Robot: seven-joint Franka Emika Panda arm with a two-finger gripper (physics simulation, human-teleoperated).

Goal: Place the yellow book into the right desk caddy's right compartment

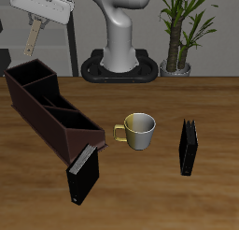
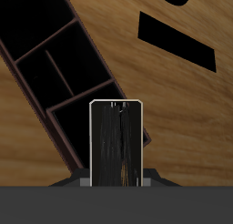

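Nearest the table's front edge: black book with grey pages (image 1: 82, 173), standing upright, just in front of the near end of the right desk caddy (image 1: 47, 105). Caddy long and dark maroon, running diagonally from that book back toward 10 o'clock, open top, dividers splitting it into four cells. Can't tell which end cell counts as the right compartment. White mug (image 1: 140, 130) with yellow handle upright at table centre, just past the caddy's near end at its 3 o'clock, not touching. Thicker black book (image 1: 188, 147) standing upright at the mug's 4 o'clock, well apart. Gripper (image 1: 35, 22) high in the air, roughly 11 o'clock from the mug, above the caddy's far end. Jaws clamped on the yellow book (image 1: 34, 37), hanging down below the fingers, clear of table and caddy. Wrist view: book's dark edge with pale rim seen end-on, caddy cells below and beside it.
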